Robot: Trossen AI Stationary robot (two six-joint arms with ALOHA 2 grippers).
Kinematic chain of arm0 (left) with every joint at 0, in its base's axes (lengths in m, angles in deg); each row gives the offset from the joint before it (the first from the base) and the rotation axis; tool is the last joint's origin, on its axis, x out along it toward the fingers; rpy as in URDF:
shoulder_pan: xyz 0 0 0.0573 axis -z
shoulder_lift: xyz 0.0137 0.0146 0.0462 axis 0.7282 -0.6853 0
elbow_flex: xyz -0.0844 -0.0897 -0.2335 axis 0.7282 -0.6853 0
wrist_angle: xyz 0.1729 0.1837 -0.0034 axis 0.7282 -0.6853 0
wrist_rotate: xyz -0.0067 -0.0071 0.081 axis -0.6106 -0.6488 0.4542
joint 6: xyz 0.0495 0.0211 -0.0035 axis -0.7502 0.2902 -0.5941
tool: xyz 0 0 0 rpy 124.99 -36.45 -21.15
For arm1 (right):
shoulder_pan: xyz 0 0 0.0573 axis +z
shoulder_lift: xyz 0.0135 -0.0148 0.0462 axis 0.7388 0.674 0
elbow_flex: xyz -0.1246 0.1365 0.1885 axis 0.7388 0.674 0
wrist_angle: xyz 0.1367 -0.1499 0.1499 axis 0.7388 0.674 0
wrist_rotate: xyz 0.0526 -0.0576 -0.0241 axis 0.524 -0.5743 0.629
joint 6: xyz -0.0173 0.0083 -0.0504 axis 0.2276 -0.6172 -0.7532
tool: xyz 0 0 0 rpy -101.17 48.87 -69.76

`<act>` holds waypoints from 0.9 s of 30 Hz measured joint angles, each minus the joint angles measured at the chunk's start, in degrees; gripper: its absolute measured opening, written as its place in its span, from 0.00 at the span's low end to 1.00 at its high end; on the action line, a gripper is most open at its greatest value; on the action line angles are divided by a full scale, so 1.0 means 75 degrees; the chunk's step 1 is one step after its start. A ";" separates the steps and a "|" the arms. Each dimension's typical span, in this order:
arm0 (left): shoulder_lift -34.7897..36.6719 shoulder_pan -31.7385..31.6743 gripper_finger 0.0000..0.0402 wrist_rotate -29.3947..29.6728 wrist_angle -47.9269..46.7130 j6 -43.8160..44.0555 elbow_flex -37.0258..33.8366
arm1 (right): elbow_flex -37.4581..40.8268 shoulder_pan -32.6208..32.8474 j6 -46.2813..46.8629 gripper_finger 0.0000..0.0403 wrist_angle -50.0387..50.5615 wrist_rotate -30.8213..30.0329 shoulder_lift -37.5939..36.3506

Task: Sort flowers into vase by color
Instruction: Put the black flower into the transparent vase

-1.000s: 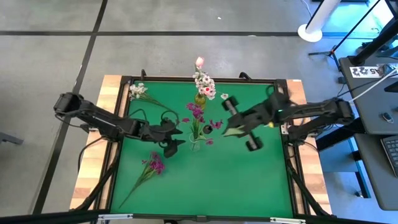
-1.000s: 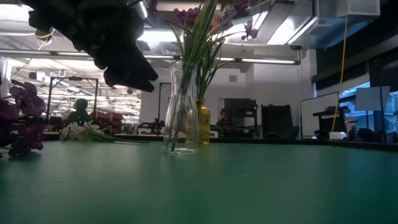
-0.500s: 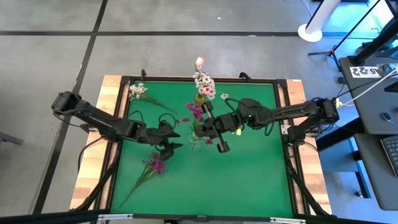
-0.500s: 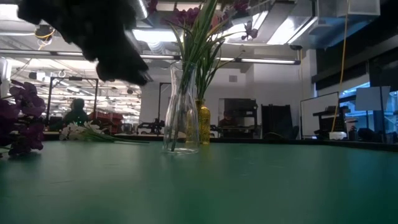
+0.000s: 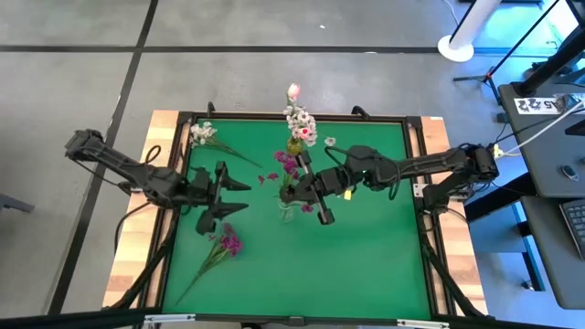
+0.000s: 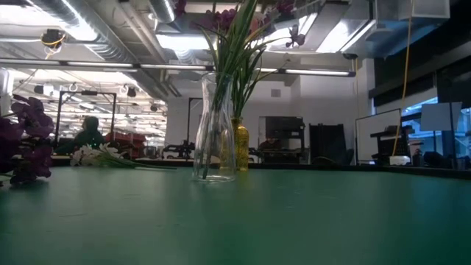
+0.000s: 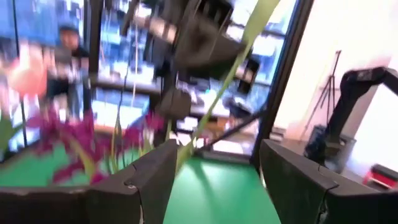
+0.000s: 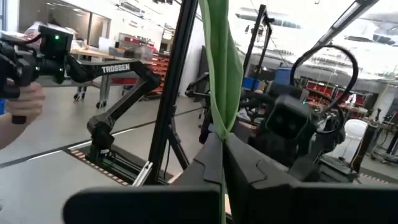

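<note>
A clear glass vase point(image 5: 287, 208) point(image 6: 215, 129) stands mid-table with green stems and magenta blossoms point(image 5: 289, 164) in it. Behind it a yellow vase point(image 5: 293, 144) point(image 6: 241, 144) carries white and pink sprigs point(image 5: 300, 123). A magenta sprig point(image 5: 226, 241) and a white sprig point(image 5: 203, 133) lie flat on the mat. My right gripper point(image 5: 309, 188) point(image 8: 222, 146) hovers right beside the clear vase, shut on a green stem. My left gripper point(image 5: 235, 196) point(image 7: 217, 180) is open, left of the vase and above the magenta sprig. My right gripper pinches a flat green stem or leaf point(image 8: 222, 121) between its two shut fingers. The green strip point(image 8: 224, 62) runs on straight out past the fingertips. Which bloom belongs to it, and whether its lower end is inside the clear vase, I cannot tell.
The green mat point(image 5: 366, 256) is bordered by a black frame with wooden strips at the left and right sides. Bare mat lies on the near and right parts. A person sits far back in the room point(image 6: 90, 132), and a hand shows at the right wrist view's edge point(image 8: 18, 102).
My right gripper has carried its stem from the right part of the mat toward the table's left, up to the clear vase, and then held still there. My left gripper has drawn back toward the table's left edge, away from the vase, and has left the low view.
</note>
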 joint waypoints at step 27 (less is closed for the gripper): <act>-0.2677 -0.0053 0.56 0.1786 0.2288 -0.2764 0.1472 | 0.0003 0.0003 0.0628 0.00 0.0939 -0.1596 0.0242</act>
